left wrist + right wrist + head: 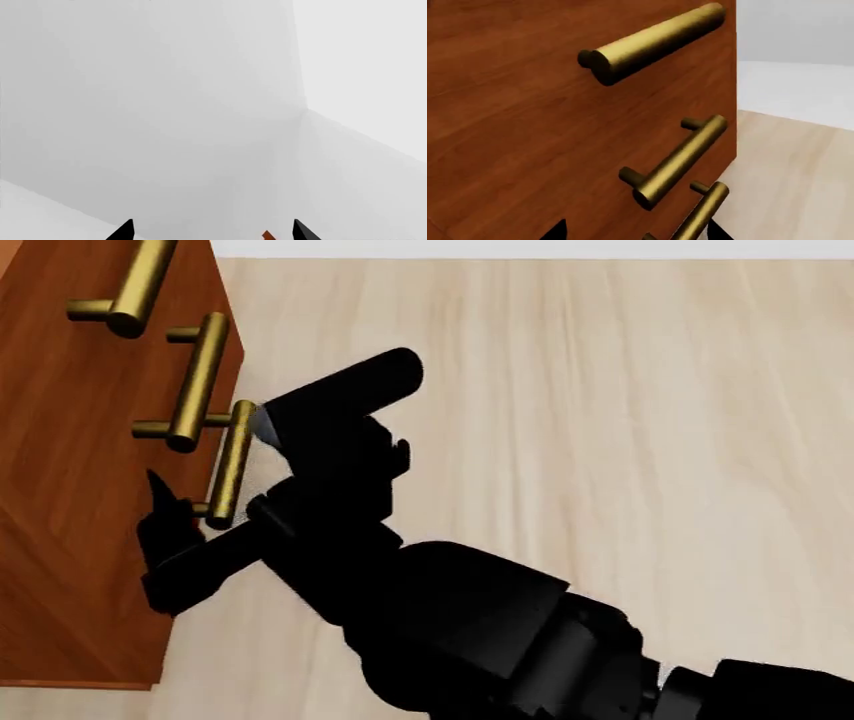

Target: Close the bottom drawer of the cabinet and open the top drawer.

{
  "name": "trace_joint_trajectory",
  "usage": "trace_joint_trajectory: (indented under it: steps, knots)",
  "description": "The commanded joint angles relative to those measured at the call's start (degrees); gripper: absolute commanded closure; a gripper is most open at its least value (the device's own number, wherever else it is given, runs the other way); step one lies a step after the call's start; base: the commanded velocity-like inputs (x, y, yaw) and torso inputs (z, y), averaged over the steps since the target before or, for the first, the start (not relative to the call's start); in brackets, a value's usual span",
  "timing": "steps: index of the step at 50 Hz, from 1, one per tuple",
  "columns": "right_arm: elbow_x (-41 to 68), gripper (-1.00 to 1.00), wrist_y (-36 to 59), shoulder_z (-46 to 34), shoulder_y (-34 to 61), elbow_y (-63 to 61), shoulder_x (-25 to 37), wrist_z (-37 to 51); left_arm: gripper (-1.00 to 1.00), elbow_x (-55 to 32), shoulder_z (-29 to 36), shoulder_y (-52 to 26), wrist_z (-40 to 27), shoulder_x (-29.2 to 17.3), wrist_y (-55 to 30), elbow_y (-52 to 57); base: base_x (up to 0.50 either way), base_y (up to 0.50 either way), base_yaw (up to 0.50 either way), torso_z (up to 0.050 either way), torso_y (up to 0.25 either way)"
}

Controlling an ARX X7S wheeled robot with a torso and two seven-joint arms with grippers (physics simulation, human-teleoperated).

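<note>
Head cam: 1 cabinet (pixel 80 540) at view's left, showing 3 brass handles, 1 per drawer. 1 arm showing, the right. Right gripper (pixel 200 495) is sitting at the handle (pixel 230 465) of the bottom drawer (pixel 94 630), fingers spread, one either side of the bar; contact probably, occluded. Top drawer (pixel 507 45) is lying flush w/ the front in the wrist cam. All 3 bars are running parallel across the drawer fronts. Left gripper (pixel 212 231): tips apart, facing blank grey.
</note>
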Motion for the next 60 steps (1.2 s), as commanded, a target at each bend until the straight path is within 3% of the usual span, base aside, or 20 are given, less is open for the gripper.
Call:
trace_joint_trajectory:
  steps: [1, 12, 17, 26, 29, 30, 50, 60]
  knots:
    - [-0.4, -1.0, -2.9, 2.8, 0.1, -14.1, 8.7, 9.3, -1.0, 0.8, 0.1, 0.1, -0.6, -0.1, -0.2, 0.1, 0.0, 0.0, 0.0, 0.0, 0.0]
    - [10.9, -1.0, -3.8, 8.4, 1.1, -17.5, 12.1, 8.6, -1.0, 0.9, 0.2, 0.2, -0.8, -0.3, -0.3, 0.1, 0.0, 0.0, 0.0, 0.0, 0.0]
    - [23.2, -1.0, -3.6, 13.5, 1.2, -16.3, 12.3, 5.0, -1.0, 0.8, 0.3, 0.1, -0.8, -0.3, -0.2, 0.1, 0.0, 0.0, 0.0, 0.0, 0.0]
    - [39.4, -1.0, 1.2, 16.7, 3.8, -11.1, 10.5, 10.2, -1.0, 1.0, 0.3, 0.2, -0.7, -0.3, 0.1, 0.0, 0.0, 0.0, 0.0, 0.0, 0.0]
    - [53.9, -1.0, 5.3, 19.5, 2.9, -7.8, 9.8, 13.2, -1.0, 0.9, 0.4, 0.1, -0.7, -0.3, 0.1, -0.1, 0.0, 0.0, 0.0, 0.0, 0.0]
    - [52.9, -1.0, 6.3, 19.9, 3.2, -6.9, 9.6, 9.7, -1.0, 0.9, 0.4, 0.1, -0.7, -0.4, 0.1, -0.2, 0.0, 0.0, 0.0, 0.0, 0.0]
    - [71.8, -1.0, 15.0, 26.4, 6.1, 0.4, 4.5, 10.6, -1.0, 1.7, 0.7, -0.7, -2.9, -1.4, -1.7, 1.1, 0.0, 0.0, 0.0, 0.0, 0.0]
    - [78.5, -1.0, 19.5, 28.5, 6.9, 11.9, -1.2, 8.2, -1.0, 1.8, 0.7, -0.6, -3.0, -1.5, -1.5, 1.0, 0.0, 0.0, 0.0, 0.0, 0.0]
